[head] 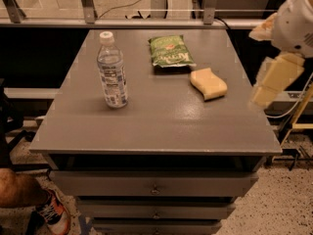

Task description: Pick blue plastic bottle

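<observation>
The blue plastic bottle (112, 71) stands upright on the left part of the grey table top (156, 121). It is clear and faintly bluish, with a white cap and a printed label. My gripper (270, 84) hangs at the far right of the view, by the table's right edge, well apart from the bottle. It holds nothing that I can see. The white arm (296, 23) above it is cut off by the frame edge.
A green snack bag (169, 52) lies at the back middle of the table. A yellow sponge (209, 83) lies to its right front. Drawers (154, 187) sit under the top. A person's leg and shoe (46, 209) are at the bottom left. A rail (146, 21) runs behind.
</observation>
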